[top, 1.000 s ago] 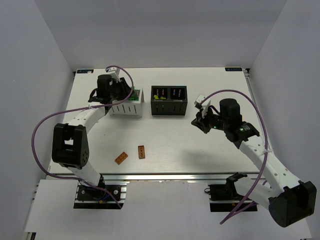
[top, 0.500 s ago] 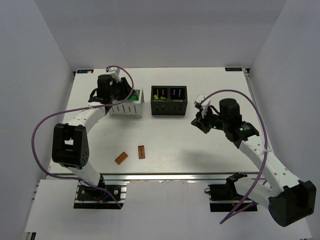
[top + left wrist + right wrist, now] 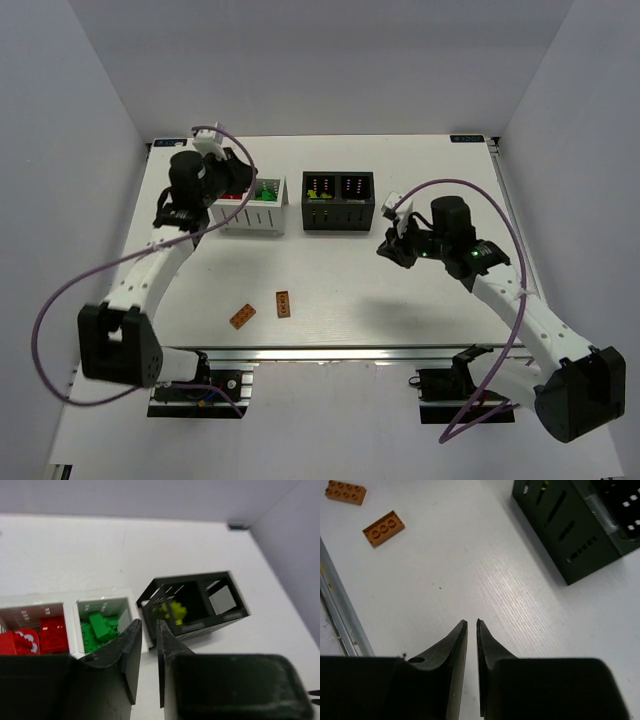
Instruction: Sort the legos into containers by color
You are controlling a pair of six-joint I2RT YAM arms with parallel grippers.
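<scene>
Swung back from the white box [image 3: 252,216], the left claw [image 3: 149,630] is seen closed to a narrow slit, nothing held; green bricks [image 3: 99,628] lie dropped just beyond its tips. The right claw [image 3: 471,625], likewise narrow and empty, has been edged forward; 2 orange bricks [image 3: 383,528] remain far ahead-left on the desk [image 3: 445,580], judged next.
</scene>
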